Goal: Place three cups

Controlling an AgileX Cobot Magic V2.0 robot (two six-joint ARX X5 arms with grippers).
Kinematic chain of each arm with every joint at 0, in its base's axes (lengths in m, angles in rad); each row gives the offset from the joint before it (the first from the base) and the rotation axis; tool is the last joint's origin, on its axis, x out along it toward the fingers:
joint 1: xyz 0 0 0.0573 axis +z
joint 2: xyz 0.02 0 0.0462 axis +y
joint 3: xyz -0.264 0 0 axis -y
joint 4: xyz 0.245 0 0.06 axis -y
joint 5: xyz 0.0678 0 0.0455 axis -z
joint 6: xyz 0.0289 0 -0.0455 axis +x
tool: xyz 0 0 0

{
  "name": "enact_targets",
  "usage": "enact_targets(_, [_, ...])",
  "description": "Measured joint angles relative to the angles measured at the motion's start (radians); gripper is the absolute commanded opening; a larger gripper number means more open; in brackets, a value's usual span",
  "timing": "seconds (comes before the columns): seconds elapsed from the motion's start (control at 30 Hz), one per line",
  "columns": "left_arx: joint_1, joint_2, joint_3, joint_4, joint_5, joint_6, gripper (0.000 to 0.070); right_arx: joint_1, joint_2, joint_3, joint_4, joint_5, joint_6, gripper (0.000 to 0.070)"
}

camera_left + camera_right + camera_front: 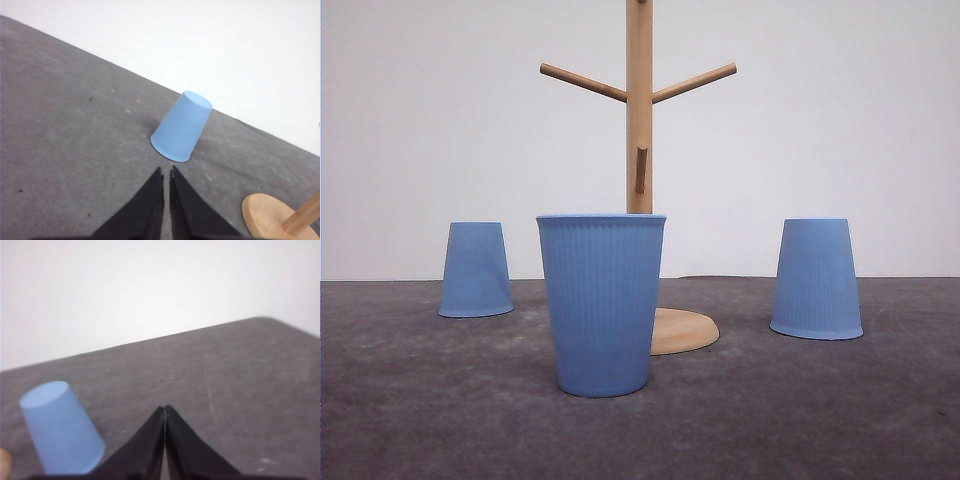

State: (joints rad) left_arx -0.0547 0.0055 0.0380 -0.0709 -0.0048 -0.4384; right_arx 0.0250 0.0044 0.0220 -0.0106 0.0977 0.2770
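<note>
Three light-blue ribbed cups stand on the grey table. The nearest cup [602, 303] is upright, mouth up, at the centre front. A second cup [476, 270] sits upside down at the back left, and a third cup [816, 278] sits upside down at the right. In the left wrist view my left gripper [166, 174] is shut with nothing in it, a short way from an upside-down cup [180, 126]. In the right wrist view my right gripper [165, 409] is shut and empty, with an upside-down cup [61, 431] off to its side.
A wooden cup tree [640, 110] with angled pegs rises behind the upright cup on a round wooden base [685, 330]. Its base [270, 215] also shows in the left wrist view. A white wall stands behind the grey table [420, 400].
</note>
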Motion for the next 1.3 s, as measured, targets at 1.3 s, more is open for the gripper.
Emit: enact_targets(1.3, [-0.149, 0.727, 0.772, -0.643, 0.208, 0.423, 0.0003, 0.082, 0.54, 0.571, -0.51, -0.328, -0.252, 0.0])
